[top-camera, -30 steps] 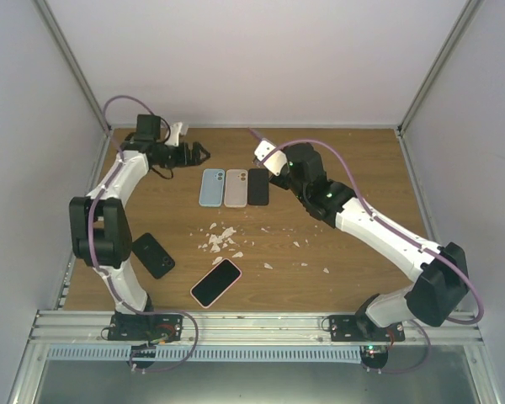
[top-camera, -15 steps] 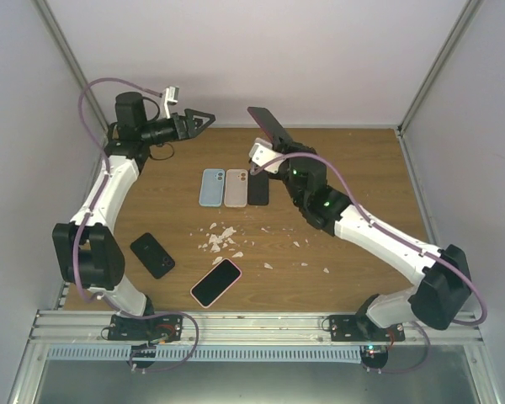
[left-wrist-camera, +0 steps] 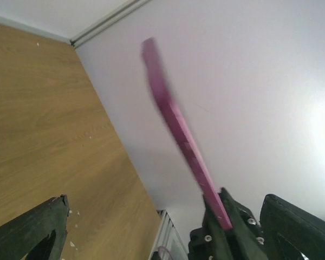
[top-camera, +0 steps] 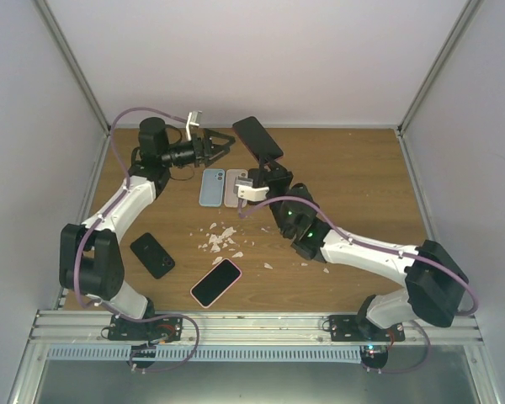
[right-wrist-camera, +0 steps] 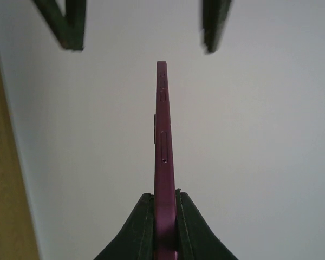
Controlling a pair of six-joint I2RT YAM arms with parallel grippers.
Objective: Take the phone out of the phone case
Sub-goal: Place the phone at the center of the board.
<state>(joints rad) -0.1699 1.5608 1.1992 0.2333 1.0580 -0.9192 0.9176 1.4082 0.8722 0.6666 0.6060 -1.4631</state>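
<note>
- Wood-grain bench, walled in white on three sides, is pictured from above, both arm bases bolted at its near edge.
- By the near edge, left of centre, a pink-rimmed phone is seen lying flat. A black phone lies just beyond it toward the left edge, and neither is touched.
- White scraps are scattered across the middle of the bench.
- Past the scraps, a blue case and a pale pink case are laid flat side by side. Whether phones sit inside them cannot be told.
- Above that row, the cased phone is held clear of the bench and tilted toward the far edge. Its lower end is clamped between the fingers of the right gripper.
- Viewed edge-on from the right wrist, the cased phone is shown as a thin plum-coloured slab with button cut-outs down its side. Its broad face appears dark from overhead.
- Toward the far-left corner, the left gripper is raised level with the phone, its fingers spread wide and empty. The phone's free end is seen just short of the gap between them.
- Progress is judged partial: the phone is lifted and presented, but the case is still on it as far as can be seen. The separating is left to be done.
</note>
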